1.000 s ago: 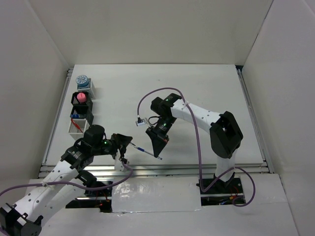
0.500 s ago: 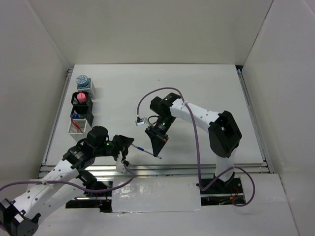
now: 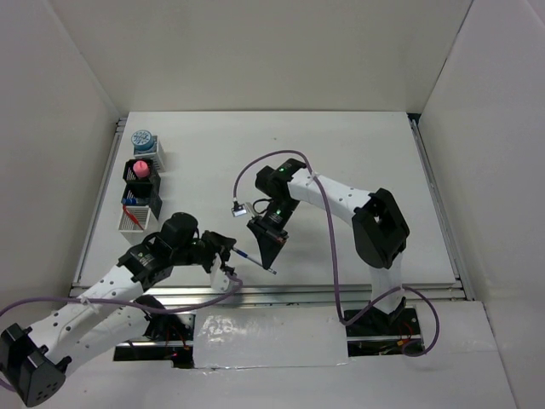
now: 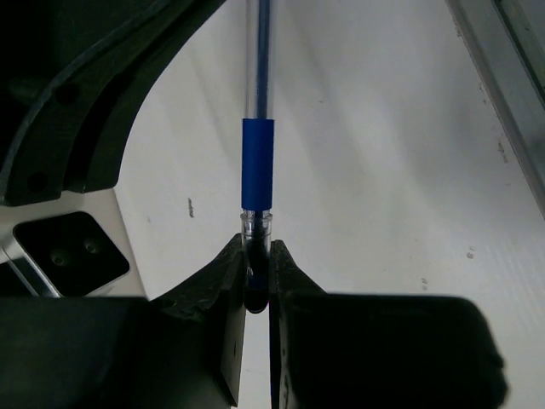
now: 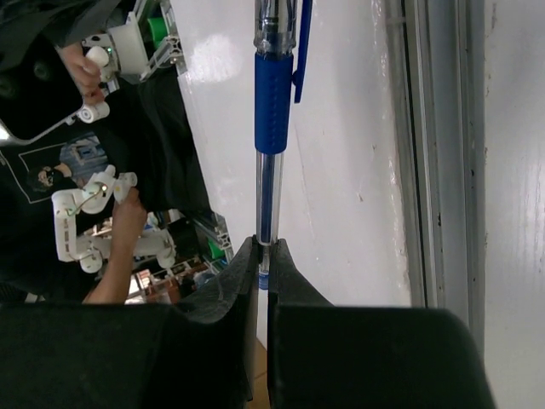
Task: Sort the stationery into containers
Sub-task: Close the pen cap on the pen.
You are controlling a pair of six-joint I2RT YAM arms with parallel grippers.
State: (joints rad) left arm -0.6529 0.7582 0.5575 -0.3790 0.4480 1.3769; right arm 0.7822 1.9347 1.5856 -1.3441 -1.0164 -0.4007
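The blue pen (image 3: 254, 261) hangs above the table near the front edge, held at both ends. My left gripper (image 3: 230, 250) is shut on its left end; in the left wrist view the pen (image 4: 257, 162) runs straight up from the jaws of that gripper (image 4: 255, 274). My right gripper (image 3: 271, 267) is shut on the other end; in the right wrist view the pen (image 5: 273, 94) stands up from that gripper (image 5: 262, 256). The containers (image 3: 129, 223) stand in a row at the left edge. A blue-white tin (image 3: 142, 139) lies in the farthest one and a pink ball (image 3: 141, 169) in the one after it.
The third box, black mesh (image 3: 150, 203), holds red and blue items. The nearest white slotted box shows a red line inside. The right arm's purple cable (image 3: 247, 175) loops over the table middle. A metal rail (image 3: 341, 290) runs along the front edge. White walls enclose the table.
My left gripper has shifted slightly right, still holding the pen's left end. My right gripper has shifted slightly left, still holding the pen.
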